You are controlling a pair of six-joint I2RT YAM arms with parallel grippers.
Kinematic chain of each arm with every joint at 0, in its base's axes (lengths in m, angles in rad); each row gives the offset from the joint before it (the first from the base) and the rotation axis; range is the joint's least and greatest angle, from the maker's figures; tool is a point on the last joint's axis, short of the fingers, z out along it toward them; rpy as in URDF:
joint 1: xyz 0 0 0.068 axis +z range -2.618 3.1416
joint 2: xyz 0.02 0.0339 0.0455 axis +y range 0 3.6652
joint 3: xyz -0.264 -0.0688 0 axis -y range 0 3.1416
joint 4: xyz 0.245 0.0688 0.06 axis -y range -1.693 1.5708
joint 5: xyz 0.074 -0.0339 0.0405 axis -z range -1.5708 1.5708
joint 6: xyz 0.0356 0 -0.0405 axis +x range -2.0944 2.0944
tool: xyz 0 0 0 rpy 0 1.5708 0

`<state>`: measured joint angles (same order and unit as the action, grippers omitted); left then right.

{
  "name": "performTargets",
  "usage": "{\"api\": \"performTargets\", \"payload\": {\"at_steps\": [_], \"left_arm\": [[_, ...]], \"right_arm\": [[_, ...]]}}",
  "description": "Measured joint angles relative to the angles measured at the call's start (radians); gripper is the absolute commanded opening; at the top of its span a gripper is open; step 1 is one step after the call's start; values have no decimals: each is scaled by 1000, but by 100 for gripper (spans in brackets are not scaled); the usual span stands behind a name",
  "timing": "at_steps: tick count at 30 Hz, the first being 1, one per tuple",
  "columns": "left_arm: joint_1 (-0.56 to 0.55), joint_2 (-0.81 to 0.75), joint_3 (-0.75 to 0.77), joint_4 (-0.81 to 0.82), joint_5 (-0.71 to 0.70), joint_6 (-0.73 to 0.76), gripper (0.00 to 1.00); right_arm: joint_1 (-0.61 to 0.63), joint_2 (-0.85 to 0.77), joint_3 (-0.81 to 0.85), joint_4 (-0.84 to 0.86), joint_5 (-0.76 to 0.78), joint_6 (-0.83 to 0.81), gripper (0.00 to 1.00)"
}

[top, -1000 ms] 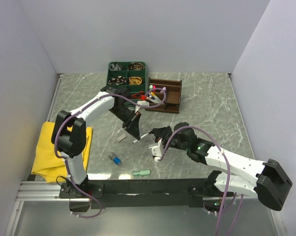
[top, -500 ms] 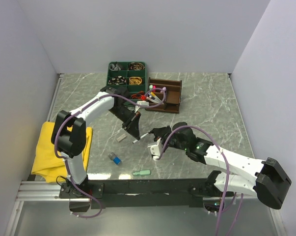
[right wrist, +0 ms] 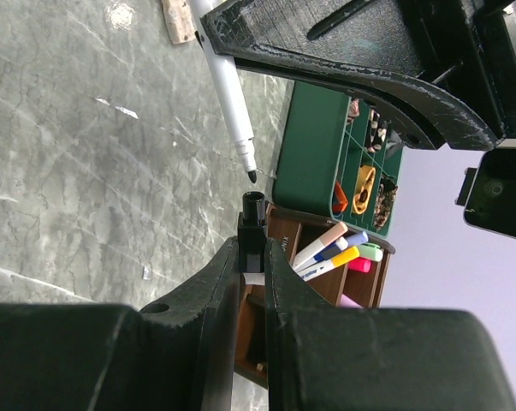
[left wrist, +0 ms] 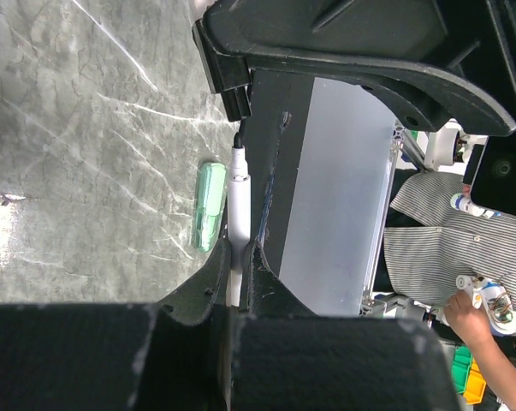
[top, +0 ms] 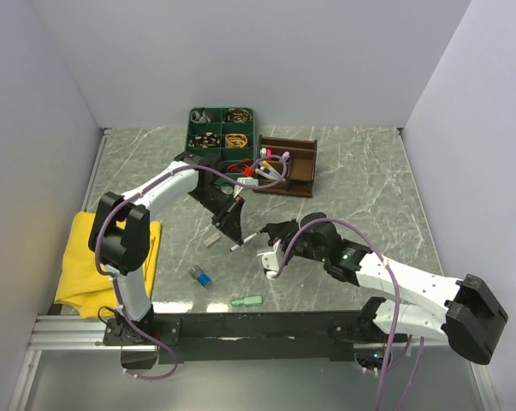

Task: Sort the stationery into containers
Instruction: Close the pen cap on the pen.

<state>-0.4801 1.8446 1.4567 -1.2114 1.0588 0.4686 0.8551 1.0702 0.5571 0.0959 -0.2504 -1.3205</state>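
My left gripper [top: 234, 228] is shut on a white pen [left wrist: 239, 193] whose bare black tip points at my right gripper. My right gripper [top: 273, 231] is shut on a black pen cap [right wrist: 253, 229], its open end a short gap from the pen's tip [right wrist: 252, 175]. The brown wooden organiser [top: 297, 169] stands behind them with several markers [right wrist: 336, 247] in one compartment. A mint eraser [top: 247, 300], a blue cap [top: 202, 276] and a small tan bit [top: 210, 241] lie on the table in front. The mint eraser also shows in the left wrist view [left wrist: 210, 205].
A green compartment tray [top: 222, 137] with small items stands behind the organiser on its left. A yellow cloth [top: 86, 261] lies at the left edge. The black base rail [top: 258, 325] runs along the near edge.
My right gripper with the cap has barely moved. The left arm has barely moved.
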Motion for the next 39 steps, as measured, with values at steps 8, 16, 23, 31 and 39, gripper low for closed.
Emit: {"api": "performTargets", "payload": {"at_steps": [8,16,23,31,39], "left_arm": [[0,0,0,0,1,0,1],[0,0,0,1,2,0,1],[0,0,0,0,2,0,1],[6,-2,-4,3,2,-3,1],[14,-4,-14,4,0,-10,1]], "right_arm": [[0,11,10,-7,0,0,0],[16,32,45,-8,-1,-1,0],[27,38,49,-14,6,-8,0],[21,72,51,-16,49,-8,0],[21,72,51,-36,49,-8,0]]}}
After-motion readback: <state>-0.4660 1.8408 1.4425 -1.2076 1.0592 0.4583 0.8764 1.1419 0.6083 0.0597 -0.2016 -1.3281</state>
